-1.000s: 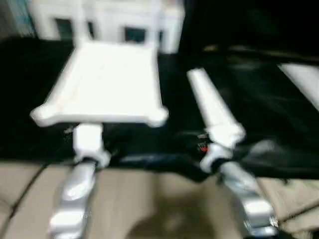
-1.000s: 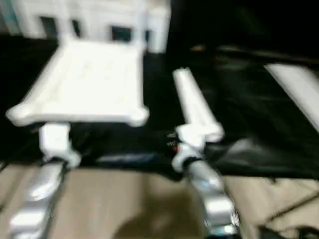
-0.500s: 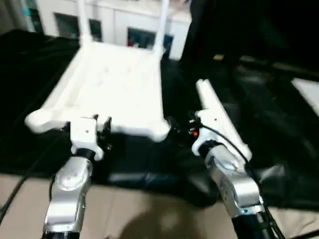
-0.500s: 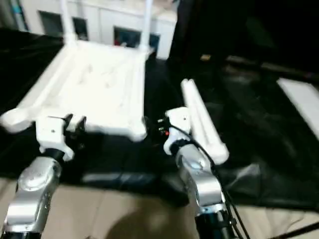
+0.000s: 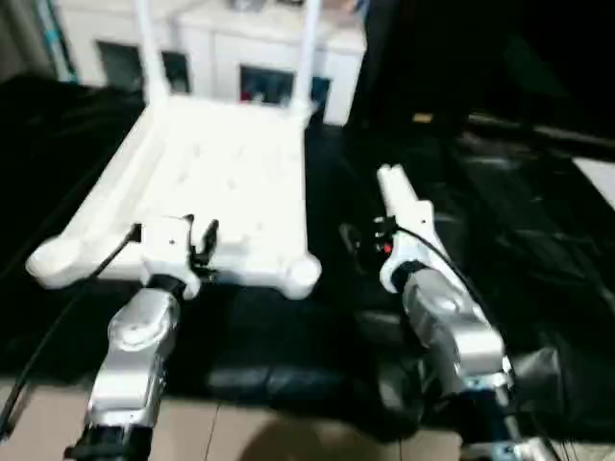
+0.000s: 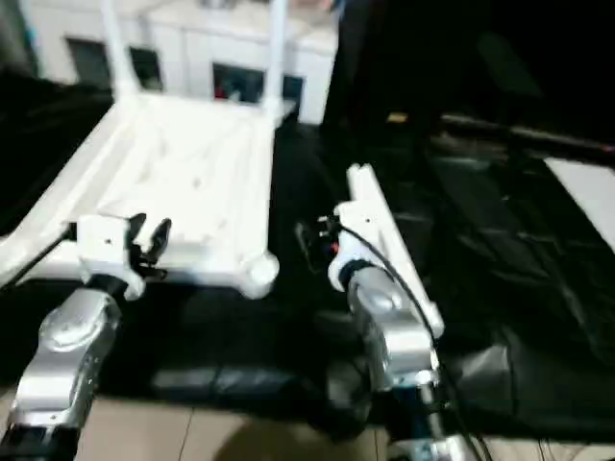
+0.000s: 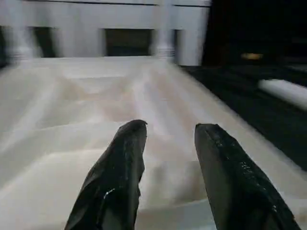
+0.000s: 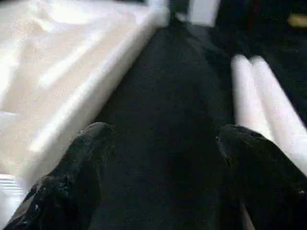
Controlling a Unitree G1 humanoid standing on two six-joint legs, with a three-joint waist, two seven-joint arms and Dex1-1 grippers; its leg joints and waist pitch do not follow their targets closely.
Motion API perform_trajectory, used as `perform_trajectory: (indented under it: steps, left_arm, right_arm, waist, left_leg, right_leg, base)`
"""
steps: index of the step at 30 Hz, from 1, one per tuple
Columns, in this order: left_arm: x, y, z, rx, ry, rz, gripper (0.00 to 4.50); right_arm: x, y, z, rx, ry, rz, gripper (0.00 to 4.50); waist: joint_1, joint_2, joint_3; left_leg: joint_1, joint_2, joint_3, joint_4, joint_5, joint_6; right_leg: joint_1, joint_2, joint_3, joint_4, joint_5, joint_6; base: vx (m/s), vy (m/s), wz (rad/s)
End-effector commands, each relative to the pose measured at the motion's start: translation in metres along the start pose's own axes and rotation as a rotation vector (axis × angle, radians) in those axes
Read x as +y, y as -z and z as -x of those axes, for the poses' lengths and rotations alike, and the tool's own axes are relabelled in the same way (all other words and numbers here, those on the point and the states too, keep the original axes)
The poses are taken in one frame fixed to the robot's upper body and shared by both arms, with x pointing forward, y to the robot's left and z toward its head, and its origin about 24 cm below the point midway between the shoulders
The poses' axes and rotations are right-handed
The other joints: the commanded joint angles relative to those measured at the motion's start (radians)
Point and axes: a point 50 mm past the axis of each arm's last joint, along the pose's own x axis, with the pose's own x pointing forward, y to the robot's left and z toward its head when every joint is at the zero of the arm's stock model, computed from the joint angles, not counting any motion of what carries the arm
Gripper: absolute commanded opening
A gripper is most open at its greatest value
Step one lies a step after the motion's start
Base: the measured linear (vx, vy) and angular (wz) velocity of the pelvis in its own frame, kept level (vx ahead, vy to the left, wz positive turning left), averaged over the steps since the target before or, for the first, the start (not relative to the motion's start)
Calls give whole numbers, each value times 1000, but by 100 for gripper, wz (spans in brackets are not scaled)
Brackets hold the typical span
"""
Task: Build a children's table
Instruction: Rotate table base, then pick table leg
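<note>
The left gripper (image 7: 165, 143) stands partly spread and empty, its two black fingers hanging over the near edge of the large white plastic rectangular table top (image 5: 226, 182), which lies ribbed underside up on the black cloth-covered work surface (image 5: 538, 250). The right gripper (image 8: 163, 148) stands spread wide, also empty, over the dark gap between the top's right rim and two long white tapered tube legs (image 8: 261, 100) lying side by side just beside it. Two further white legs (image 5: 309, 48) already stand upright in the far corner sockets. The near right round corner socket (image 5: 300, 274) is empty and lies between the two grippers; the near left socket (image 5: 50, 259) is likewise empty.

Risks, as judged: the two loose legs touch one another, so a closing grasp may catch both or roll one away. The round tapered tube may slip in the fingers. The left arm's black cable (image 5: 58, 317) trails near the left socket and could snag.
</note>
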Motion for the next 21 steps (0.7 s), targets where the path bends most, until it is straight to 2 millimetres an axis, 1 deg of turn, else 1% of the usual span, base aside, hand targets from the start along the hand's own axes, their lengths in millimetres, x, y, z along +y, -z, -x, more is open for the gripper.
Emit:
perform_trajectory:
  steps: [1,2,3,4,5,6,7,8,9,10,11,12,13,14,15,16,18,19,20,21]
  left_arm:
    - [-2,1,-3,20,65,40,209]
    - [-3,1,-3,20,88,72,232]
    - [-3,-4,-5,-3,137,138,237]
    - [-2,-6,-6,-9,150,154,238]
    - [-2,-6,-6,-10,160,161,245]
    - [-1,-8,-8,-6,186,126,260]
    - [-1,-9,-8,-4,202,97,260]
    - [-2,-9,-9,4,221,70,274]
    - [-4,-8,-9,15,253,56,280]
    - [-5,-8,-9,18,265,50,281]
    - [-10,-7,-8,29,332,14,281]
    - [-13,-7,-7,35,370,-4,291]
    - [-17,-6,-6,41,416,-16,291]
    - [-20,-6,-5,53,465,-18,291]
    - [-23,-6,-4,59,498,-18,291]
    - [-23,-7,-4,55,508,-21,291]
    - [-24,-8,-4,57,527,-18,291]
    - [-24,-8,-4,61,540,-22,291]
    - [-25,-8,-3,68,570,-36,291]
    - [-25,-8,-3,68,570,-36,291]
  right_arm:
    - [-2,-4,-4,35,27,31,403]
    - [-4,-4,-5,49,36,40,419]
    - [-11,-1,-6,117,97,26,419]
    - [-13,-1,-6,137,108,39,422]
    - [-14,-2,-6,151,108,47,433]
    - [-15,-7,-6,157,115,53,433]
    - [-16,-11,-6,156,121,53,443]
    - [-18,-14,-6,166,134,51,449]
    - [-20,-16,-6,187,149,60,450]
    - [-21,-16,-6,194,155,65,450]
    - [-26,-17,-7,249,193,95,450]
    - [-28,-16,-7,283,209,110,450]
    - [-29,-15,-7,315,210,114,450]
    - [-30,-15,-8,337,208,98,450]
    - [-31,-16,-8,344,209,73,450]
    - [-32,-17,-9,342,209,59,450]
    - [-32,-18,-9,351,207,37,450]
    - [-33,-19,-9,359,206,22,450]
    - [-34,-20,-9,382,209,13,450]
    - [-34,-20,-9,382,209,13,450]
  waist:
    - [14,30,-94]
    - [10,32,-92]
    - [6,30,-81]
    - [5,31,-73]
    - [4,36,-60]
    - [5,38,-53]
    - [6,43,-44]
    - [10,44,-39]
    - [11,42,-31]
    - [12,45,-29]
    - [14,39,-25]
    - [17,43,-25]
    - [17,46,-26]
    - [20,47,-26]
    - [19,48,-27]
    - [19,49,-28]
    - [20,49,-31]
    - [21,49,-35]
    - [21,47,-39]
    - [20,48,-40]
  left_leg:
    - [-9,27,-9,-23,752,159]
    - [-1,22,-8,-20,807,131]
    - [2,22,-2,-30,743,55]
    - [3,30,0,-38,669,35]
    - [5,46,4,-59,461,-2]
    - [1,55,4,-68,355,-18]
    - [-2,68,1,-86,178,-47]
    - [10,76,7,-93,53,-62]
    - [14,80,13,-99,-12,-68]
    - [11,82,15,-101,-27,-74]
    - [10,84,21,-105,-60,-83]
    - [12,84,23,-105,-68,-86]
    - [13,85,27,-105,-70,-93]
    - [12,84,29,-107,-66,-98]
    - [8,84,30,-107,-67,-103]
    - [4,84,30,-107,-62,-105]
    - [1,84,32,-105,-42,-106]
    - [-3,84,33,-103,-19,-102]
    - [-9,82,33,-102,21,-97]
    - [-10,80,35,-100,47,-93]
  right_leg:
    - [86,-39,58,28,957,-262]
    - [77,-24,54,28,981,-248]
    - [67,-20,56,4,878,-226]
    - [62,-28,60,-10,801,-230]
    - [58,-44,63,-33,599,-239]
    - [62,-54,65,-42,494,-247]
    - [67,-62,65,-56,298,-247]
    - [57,-66,67,-67,154,-240]
    - [50,-67,70,-76,50,-235]
    - [50,-67,70,-76,13,-232]
    - [45,-68,71,-84,-68,-213]
    - [41,-67,71,-86,-100,-203]
    - [35,-67,72,-86,-128,-190]
    - [32,-68,72,-88,-132,-179]
    - [30,-68,72,-87,-130,-174]
    - [31,-68,72,-85,-122,-173]
    - [29,-67,71,-85,-92,-170]
    - [31,-67,71,-82,-56,-174]
    - [36,-65,71,-74,8,-181]
    - [34,-62,69,-70,57,-189]
  base:
    - [0,0,0]
    - [0,0,0]
    - [0,0,0]
    - [0,0,0]
    - [-77,-22,6]
    - [-96,-39,1]
    - [-96,-39,1]
    - [-109,-47,2]
    - [-102,-34,6]
    - [-102,-34,6]
    - [-88,-25,2]
    - [-76,-22,2]
    - [-104,-27,3]
    - [-59,-15,3]
    - [0,0,0]
    - [0,0,0]
    - [0,0,0]
    - [0,0,0]
    - [0,0,0]
    - [0,0,0]
